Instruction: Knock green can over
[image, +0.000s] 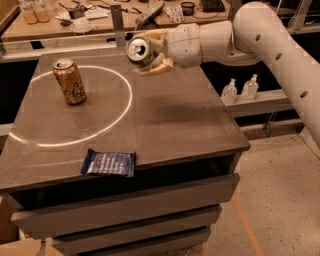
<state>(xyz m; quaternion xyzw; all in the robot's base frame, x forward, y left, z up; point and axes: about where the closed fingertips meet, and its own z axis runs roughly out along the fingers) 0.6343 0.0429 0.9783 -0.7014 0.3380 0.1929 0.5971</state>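
Note:
The green can (139, 50) is held in my gripper (151, 52), tipped on its side with its silver top and pull tab facing the camera. It hangs in the air above the far edge of the dark table (165, 115), clear of the surface. The gripper's pale fingers (156, 69) close around the can's body, and the white arm (260, 35) reaches in from the right. A gold-brown can (70, 81) stands upright at the far left of the table, well apart from the gripper.
A dark blue snack packet (109, 163) lies near the table's front edge. A bright ring of light (107, 125) marks the left half of the tabletop. A cluttered bench (90, 20) stands behind. Two small bottles (240, 90) sit on a low shelf at the right.

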